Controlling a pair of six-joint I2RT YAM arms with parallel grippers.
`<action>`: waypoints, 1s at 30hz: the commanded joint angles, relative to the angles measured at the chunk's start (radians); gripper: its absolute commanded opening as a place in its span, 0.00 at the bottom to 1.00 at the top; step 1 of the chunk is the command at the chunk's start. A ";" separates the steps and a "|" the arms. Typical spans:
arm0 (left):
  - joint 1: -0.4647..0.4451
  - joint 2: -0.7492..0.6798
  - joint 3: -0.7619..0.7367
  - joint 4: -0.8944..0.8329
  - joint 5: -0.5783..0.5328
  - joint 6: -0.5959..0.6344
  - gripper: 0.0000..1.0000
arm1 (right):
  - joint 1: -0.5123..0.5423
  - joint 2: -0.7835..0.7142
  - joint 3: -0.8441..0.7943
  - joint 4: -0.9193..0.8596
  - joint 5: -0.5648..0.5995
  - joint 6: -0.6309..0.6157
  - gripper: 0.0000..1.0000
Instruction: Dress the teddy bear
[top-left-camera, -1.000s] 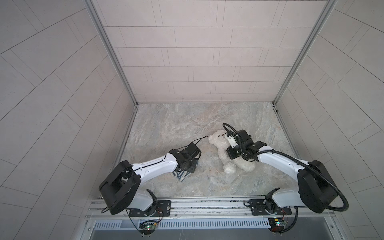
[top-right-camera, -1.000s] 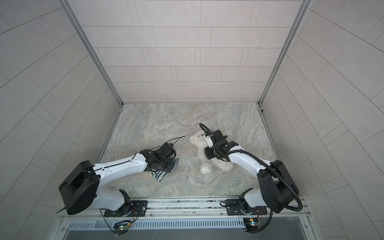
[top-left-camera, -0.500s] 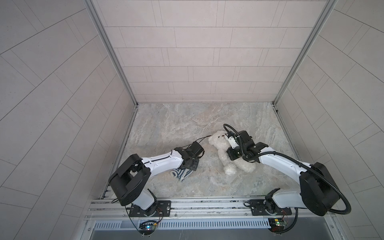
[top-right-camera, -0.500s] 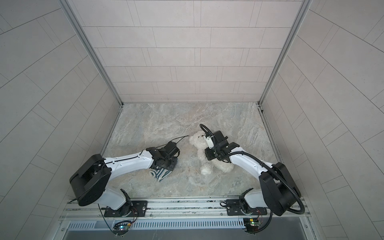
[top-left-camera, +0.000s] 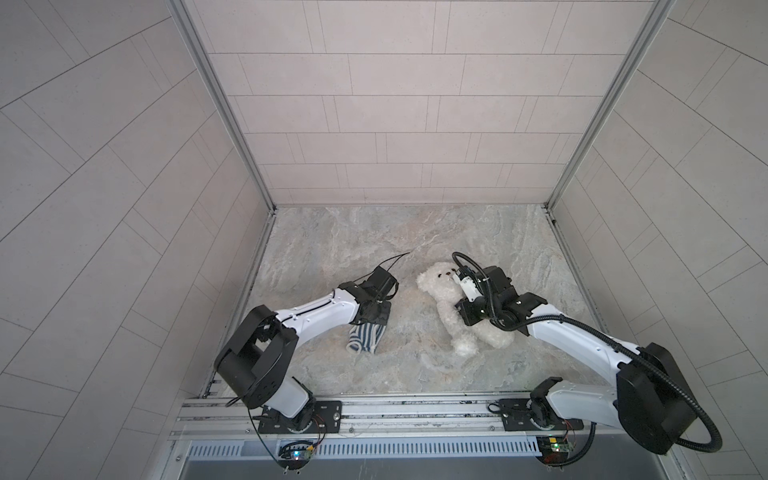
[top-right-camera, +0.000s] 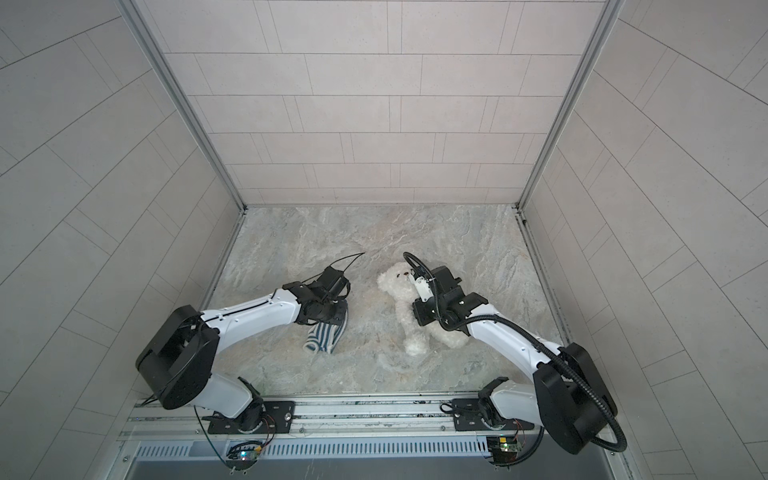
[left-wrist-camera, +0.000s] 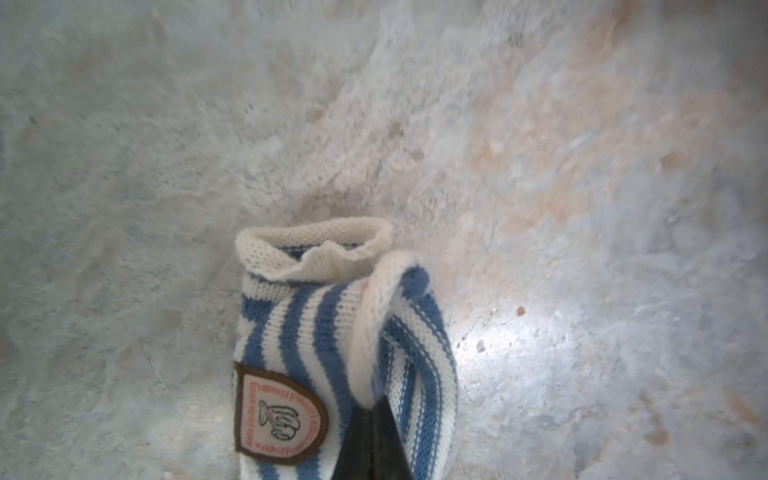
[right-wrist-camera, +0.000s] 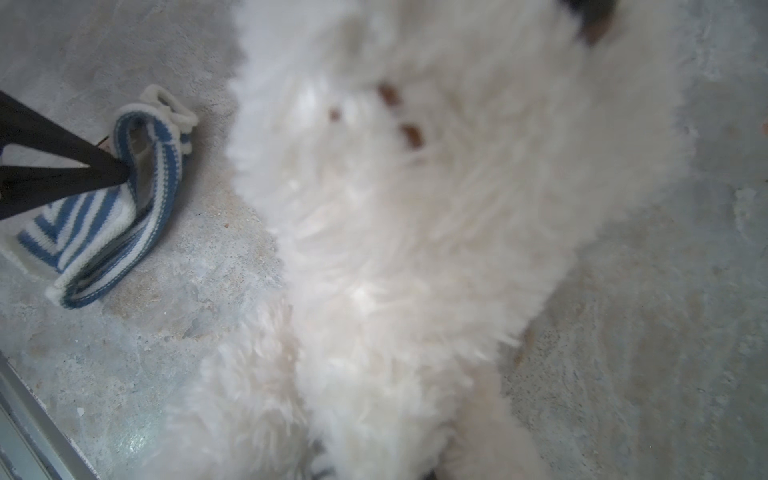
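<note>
The teddy bear (top-left-camera: 437, 281) is fluffy and white. It lies on its back on the marbled floor, right of centre in both top views (top-right-camera: 395, 279), head toward the back wall. My right gripper (top-left-camera: 460, 316) presses into its torso from the right, shut on it. In the right wrist view its fur (right-wrist-camera: 415, 228) hides the fingers. The blue-and-white striped shirt (top-left-camera: 365, 338) lies crumpled left of the bear. My left gripper (left-wrist-camera: 371, 405) is shut on the shirt's (left-wrist-camera: 299, 316) white-edged hem, next to the badge (left-wrist-camera: 278, 415). The pinched edge stands up off the floor (right-wrist-camera: 137, 216).
Tiled walls close in the floor on the left, right and back. A metal rail (top-left-camera: 374, 409) carrying both arm bases runs along the front edge. A black cable loop (top-left-camera: 469, 266) arches over the right wrist beside the bear's head.
My left gripper's jaws have closed on the shirt's hem, and the left arm has shifted a little toward the back. The right gripper and the bear have stayed put.
</note>
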 joint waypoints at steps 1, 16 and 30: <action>0.023 0.032 0.080 -0.023 0.018 0.063 0.02 | 0.036 -0.061 -0.017 0.089 -0.010 -0.078 0.00; 0.033 0.032 0.094 -0.014 0.087 0.061 0.44 | 0.116 -0.187 -0.162 0.298 0.023 -0.226 0.00; -0.028 0.048 0.060 -0.009 0.042 0.048 0.37 | 0.116 -0.188 -0.149 0.241 0.061 -0.305 0.00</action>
